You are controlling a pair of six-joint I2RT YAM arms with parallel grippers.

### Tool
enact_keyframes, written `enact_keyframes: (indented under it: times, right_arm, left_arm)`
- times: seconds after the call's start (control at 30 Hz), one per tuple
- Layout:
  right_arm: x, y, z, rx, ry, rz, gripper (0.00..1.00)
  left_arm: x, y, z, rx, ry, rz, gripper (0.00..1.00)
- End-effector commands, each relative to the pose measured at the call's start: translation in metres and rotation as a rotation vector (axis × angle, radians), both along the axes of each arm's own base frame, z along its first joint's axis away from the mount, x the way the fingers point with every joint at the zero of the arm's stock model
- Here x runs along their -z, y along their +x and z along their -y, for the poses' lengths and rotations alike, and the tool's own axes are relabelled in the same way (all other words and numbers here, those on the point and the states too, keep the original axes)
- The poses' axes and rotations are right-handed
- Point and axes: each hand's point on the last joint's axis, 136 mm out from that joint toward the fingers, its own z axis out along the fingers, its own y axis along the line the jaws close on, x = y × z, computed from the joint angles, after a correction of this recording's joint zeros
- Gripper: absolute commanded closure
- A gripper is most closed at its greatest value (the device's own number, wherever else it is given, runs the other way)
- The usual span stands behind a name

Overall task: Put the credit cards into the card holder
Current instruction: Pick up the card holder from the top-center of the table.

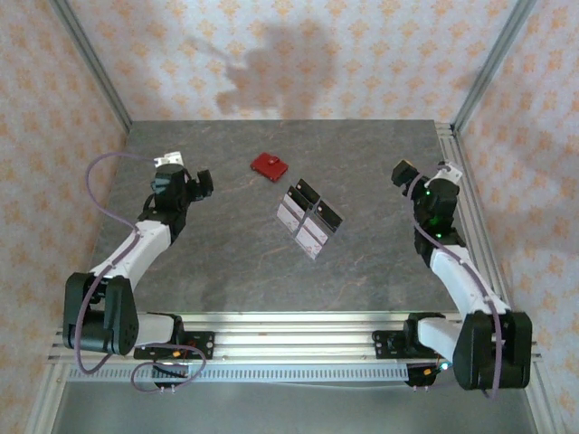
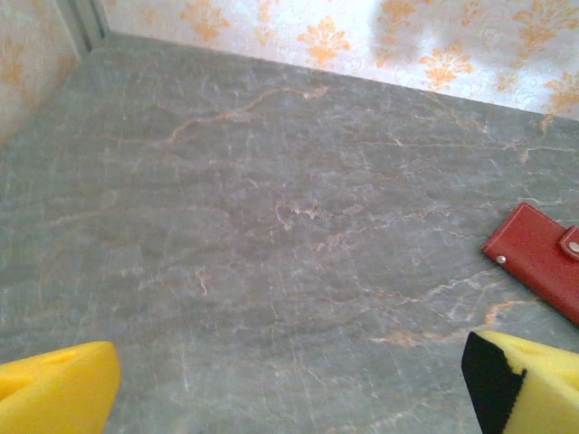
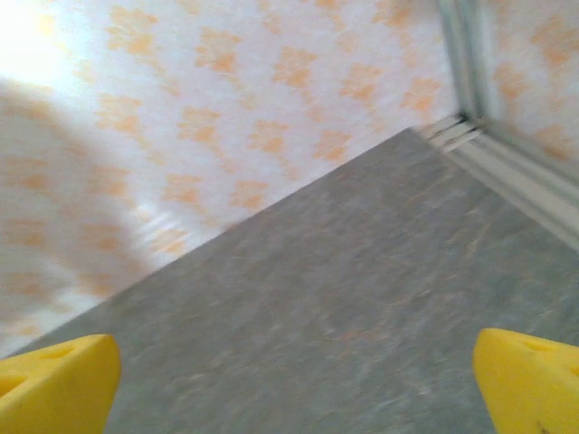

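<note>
The card holder [image 1: 270, 166] is a small red wallet, folded shut, lying flat on the table behind the middle. In the left wrist view the card holder [image 2: 541, 257] lies at the right edge with its snap tab showing. The credit cards [image 1: 311, 237], pale with pinkish marks, sit in a clear tray with black tabs [image 1: 329, 215] just right of the wallet. My left gripper [image 1: 204, 182] hovers left of the wallet, open, and its yellow fingers [image 2: 56, 389] have bare table between them. My right gripper [image 1: 402, 172] is open to the right of the tray, with yellow fingers [image 3: 56, 383] spread wide.
The grey marble table [image 1: 226, 262] is walled by patterned panels at the back and sides. An aluminium rail [image 1: 466, 181] runs along the right edge, close to the right arm. Both arm bases stand on the rail at the near edge.
</note>
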Motion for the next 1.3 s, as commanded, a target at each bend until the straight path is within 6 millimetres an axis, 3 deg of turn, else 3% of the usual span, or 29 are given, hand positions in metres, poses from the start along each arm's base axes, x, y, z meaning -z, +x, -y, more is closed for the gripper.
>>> enact_keyframes:
  times: [0.0, 0.1, 0.27, 0.37, 0.6, 0.7, 0.87, 1.0, 1.27]
  right_arm:
    - [0.002, -0.007, -0.040, -0.192, 0.184, -0.126, 0.06]
    - [-0.002, -0.010, -0.066, -0.303, 0.243, -0.216, 0.13]
    - [0.016, -0.020, -0.094, -0.336, 0.220, -0.379, 0.17]
    - [0.027, -0.024, -0.107, -0.346, 0.219, -0.436, 0.20]
    - [0.058, -0.022, -0.125, -0.348, 0.198, -0.518, 0.18]
    - [0.063, -0.022, -0.123, -0.316, 0.154, -0.536, 0.12]
    - [0.063, -0.024, -0.130, -0.371, 0.137, -0.538, 0.14]
    - [0.063, -0.021, -0.138, -0.411, 0.153, -0.541, 0.16]
    - [0.075, -0.016, -0.140, -0.410, 0.162, -0.554, 0.16]
  left_arm:
    - [0.018, -0.021, 0.014, -0.047, -0.161, -0.162, 0.00]
    - [0.016, -0.017, 0.037, -0.043, -0.266, -0.200, 0.00]
    - [0.015, 0.007, 0.075, -0.086, -0.411, -0.254, 0.00]
    - [0.017, 0.027, 0.094, -0.136, -0.458, -0.287, 0.00]
    - [0.019, 0.095, 0.138, -0.207, -0.568, -0.284, 0.02]
    - [0.050, 0.120, 0.149, -0.254, -0.602, -0.340, 0.05]
    - [0.076, 0.150, 0.165, -0.287, -0.677, -0.366, 0.11]
    - [0.088, 0.165, 0.174, -0.287, -0.707, -0.382, 0.19]
    - [0.101, 0.172, 0.176, -0.298, -0.711, -0.386, 0.26]
